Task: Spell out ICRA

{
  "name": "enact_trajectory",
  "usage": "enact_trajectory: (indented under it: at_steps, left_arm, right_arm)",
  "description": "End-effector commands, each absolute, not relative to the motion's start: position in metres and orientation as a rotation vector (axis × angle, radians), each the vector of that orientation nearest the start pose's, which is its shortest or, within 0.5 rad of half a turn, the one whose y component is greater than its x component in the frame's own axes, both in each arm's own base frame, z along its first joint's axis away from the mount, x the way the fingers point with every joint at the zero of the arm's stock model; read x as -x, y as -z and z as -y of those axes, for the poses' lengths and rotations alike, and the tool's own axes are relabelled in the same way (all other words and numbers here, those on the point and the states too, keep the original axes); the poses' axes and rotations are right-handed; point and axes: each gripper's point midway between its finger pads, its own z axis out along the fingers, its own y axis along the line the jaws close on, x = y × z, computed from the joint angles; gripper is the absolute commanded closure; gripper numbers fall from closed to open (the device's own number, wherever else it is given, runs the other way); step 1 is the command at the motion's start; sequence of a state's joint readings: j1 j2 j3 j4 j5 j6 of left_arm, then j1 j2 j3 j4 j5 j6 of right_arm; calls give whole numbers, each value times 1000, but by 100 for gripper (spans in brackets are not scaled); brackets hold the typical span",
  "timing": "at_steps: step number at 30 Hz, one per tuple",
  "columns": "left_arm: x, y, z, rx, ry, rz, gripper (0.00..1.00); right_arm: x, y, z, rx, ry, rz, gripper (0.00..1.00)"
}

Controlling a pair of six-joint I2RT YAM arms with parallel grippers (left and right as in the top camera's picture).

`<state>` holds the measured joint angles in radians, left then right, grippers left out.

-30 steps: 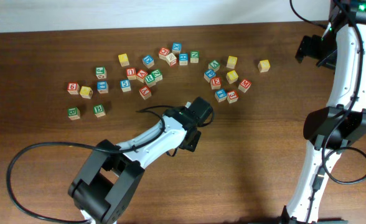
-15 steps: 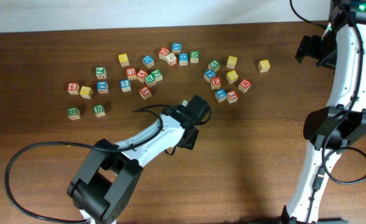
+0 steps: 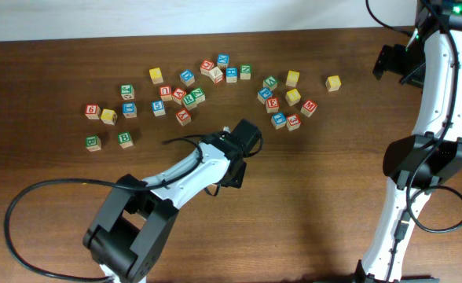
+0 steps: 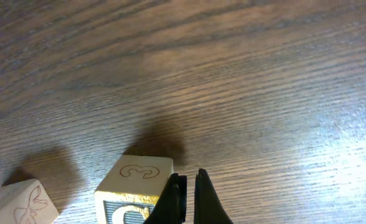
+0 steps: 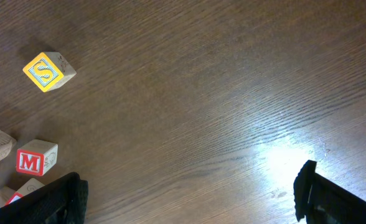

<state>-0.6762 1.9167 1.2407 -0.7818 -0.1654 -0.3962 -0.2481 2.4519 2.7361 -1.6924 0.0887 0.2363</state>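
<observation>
Sliding a little toward the other cubes (image 3: 188, 98) over the last second, the left claw (image 4: 188, 190) stays pinched shut on nothing. Its tips sit just beside a yellow-faced cube (image 4: 130, 186), perhaps the C. The right claw (image 5: 190, 177) hangs wide open and empty. Two letters are lined up on the counter (image 3: 309, 196), so the spelling looks begun.

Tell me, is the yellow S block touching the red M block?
Apart. The right wrist view shows bare table between the yellow S block and the red M block.
</observation>
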Motion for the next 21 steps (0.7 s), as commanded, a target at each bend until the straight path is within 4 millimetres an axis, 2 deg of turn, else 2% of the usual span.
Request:
enact_trajectory:
  at_steps: [1, 11, 15, 21]
  left_arm:
    - [-307, -13, 196, -294, -176, -2921, 100]
    - [-312, -14, 192, -97, -154, -2925, 100]
    - [-314, -14, 191, -83, -156, -2920, 100]
    - [-316, -14, 177, -47, -202, -2928, 100]
  right_arm:
    - [-462, -169, 130, -727, 129, -2882, 2]
    - [-462, -169, 130, -727, 129, -2882, 2]
    - [-462, -169, 130, -727, 129, -2882, 2]
    - [-462, -169, 130, -727, 129, -2882, 2]
